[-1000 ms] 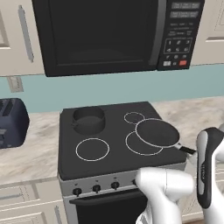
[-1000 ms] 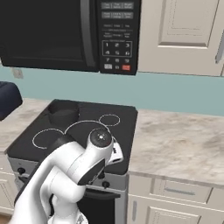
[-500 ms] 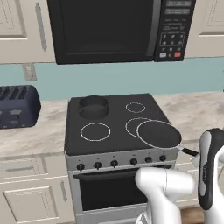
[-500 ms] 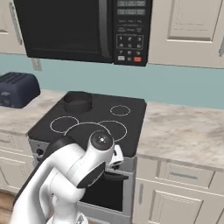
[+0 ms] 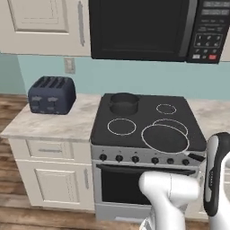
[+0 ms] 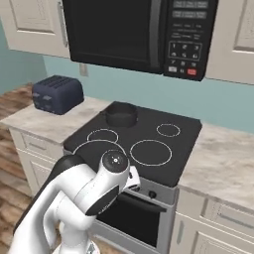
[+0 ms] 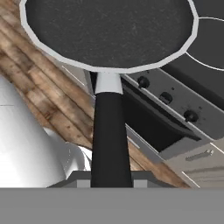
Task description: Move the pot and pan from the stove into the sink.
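Note:
My gripper [image 7: 109, 179] is shut on the long black handle of the pan [image 7: 109, 30], a shallow black frying pan with a greyish rim. It hangs in the air before the stove's [image 7: 175, 98] knob panel, partly over the wooden floor. The left base view shows the pan [image 5: 165, 138] over the front right of the stove [image 5: 143, 108], its handle running down to my arm. In the right base view the pan [image 6: 94, 149] peeks out behind my arm. The dark grey pot [image 5: 124, 102] [image 6: 120, 114] stands on the rear left burner. The sink is out of view.
A dark blue toaster [image 5: 51, 94] [image 6: 58, 93] sits on the marbled counter [image 5: 58, 123] left of the stove. A black microwave [image 5: 143, 27] hangs above the cooktop. More counter [image 6: 218, 163] lies to the right. Wooden floor [image 7: 48, 87] runs under the pan.
The whole picture has shifted: the base has driven back and turned left, so the toaster and left counter have come into view. The pan stays in my shut gripper; the pot has not moved.

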Motion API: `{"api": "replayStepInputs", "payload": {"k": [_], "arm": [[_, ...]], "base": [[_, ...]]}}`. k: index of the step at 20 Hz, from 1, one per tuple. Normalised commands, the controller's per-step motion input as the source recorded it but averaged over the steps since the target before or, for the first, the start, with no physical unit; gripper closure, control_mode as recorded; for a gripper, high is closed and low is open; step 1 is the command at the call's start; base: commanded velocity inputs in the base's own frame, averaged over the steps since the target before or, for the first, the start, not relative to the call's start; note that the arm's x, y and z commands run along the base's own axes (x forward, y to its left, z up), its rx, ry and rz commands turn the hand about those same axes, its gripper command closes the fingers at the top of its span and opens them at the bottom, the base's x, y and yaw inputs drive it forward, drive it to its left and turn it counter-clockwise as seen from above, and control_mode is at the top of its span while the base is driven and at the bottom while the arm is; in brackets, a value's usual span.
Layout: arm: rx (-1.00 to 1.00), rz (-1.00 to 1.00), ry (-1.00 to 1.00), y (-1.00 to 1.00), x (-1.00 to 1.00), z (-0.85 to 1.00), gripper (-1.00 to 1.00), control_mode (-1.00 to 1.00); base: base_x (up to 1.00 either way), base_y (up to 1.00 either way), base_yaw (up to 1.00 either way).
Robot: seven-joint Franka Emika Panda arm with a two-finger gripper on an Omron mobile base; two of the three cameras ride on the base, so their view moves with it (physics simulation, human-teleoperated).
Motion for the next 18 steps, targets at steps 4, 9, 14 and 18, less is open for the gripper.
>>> {"api": "replayStepInputs", "payload": {"k": [4,9,14,18], "arm": [[0.00,0.00,0.00,0.00,0.00,0.00,1.00,1.00],[0.00,0.00,0.00,0.00,0.00,0.00,1.00,1.00],[0.00,0.00,0.00,0.00,0.00,0.00,1.00,1.00],[0.00,0.00,0.00,0.00,0.00,0.00,1.00,1.00]], "base": [[-0.26,-0.09,0.44],[-0.23,-0.07,0.46],[-0.21,-0.05,0.46],[-0.20,-0.05,0.46]]}}
